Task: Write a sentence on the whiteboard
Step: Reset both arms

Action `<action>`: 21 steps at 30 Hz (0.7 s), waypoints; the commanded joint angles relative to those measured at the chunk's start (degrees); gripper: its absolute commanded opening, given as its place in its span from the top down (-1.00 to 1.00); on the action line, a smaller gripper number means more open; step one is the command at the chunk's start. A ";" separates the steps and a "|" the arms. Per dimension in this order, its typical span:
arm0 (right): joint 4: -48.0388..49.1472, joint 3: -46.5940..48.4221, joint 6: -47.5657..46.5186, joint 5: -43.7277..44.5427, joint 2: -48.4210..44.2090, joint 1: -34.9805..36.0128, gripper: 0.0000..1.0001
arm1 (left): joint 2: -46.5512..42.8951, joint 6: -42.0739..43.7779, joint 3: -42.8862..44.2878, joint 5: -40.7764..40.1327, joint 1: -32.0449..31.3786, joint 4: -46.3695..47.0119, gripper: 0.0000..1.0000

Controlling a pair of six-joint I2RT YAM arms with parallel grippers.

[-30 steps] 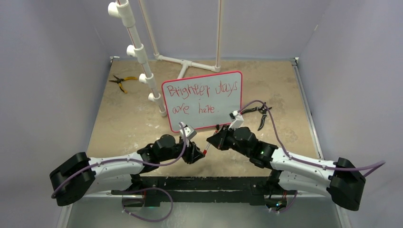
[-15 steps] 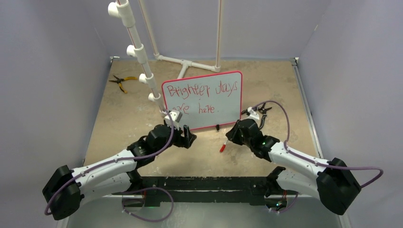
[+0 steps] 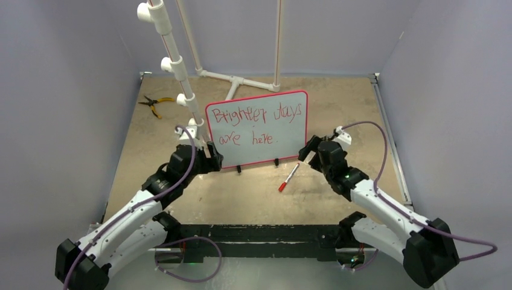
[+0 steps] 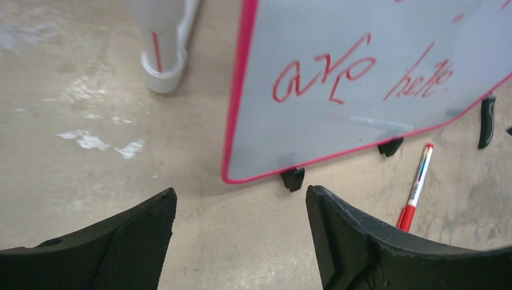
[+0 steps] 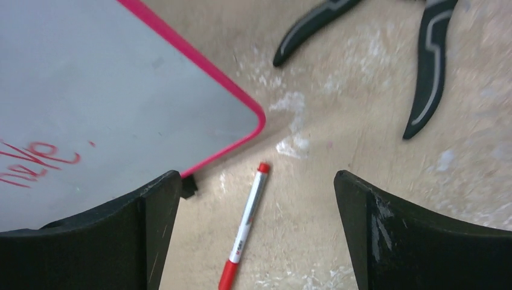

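Left fingers and right fingers, wide and empty, flank the whiteboard; a careless swing could topple it.

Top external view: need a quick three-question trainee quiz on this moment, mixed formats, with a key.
1. True or false: the marker lies on the table in front of the whiteboard, and neither gripper holds it.
2. Pick one: the second row of the sentence reads A) "are here." B) "are gone." C) "come soon."
3. Fill in: the left gripper and right gripper are both ____ (open or shut).

Key: 1 true; 2 A; 3 open.
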 commanded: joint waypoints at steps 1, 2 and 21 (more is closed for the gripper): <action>-0.19 5.24 -6.42 7.25 -6.39 -2.02 -0.96 | -4.56 -0.80 5.56 -5.66 3.19 -6.90 -0.56; 0.65 5.65 -7.92 7.98 -8.03 -2.14 -0.96 | -5.27 -0.43 6.17 -6.55 3.39 -7.34 -0.58; 29.45 -3.84 -34.89 5.22 -29.92 -2.27 -0.96 | -9.63 23.85 14.51 -34.22 4.79 -2.58 -0.83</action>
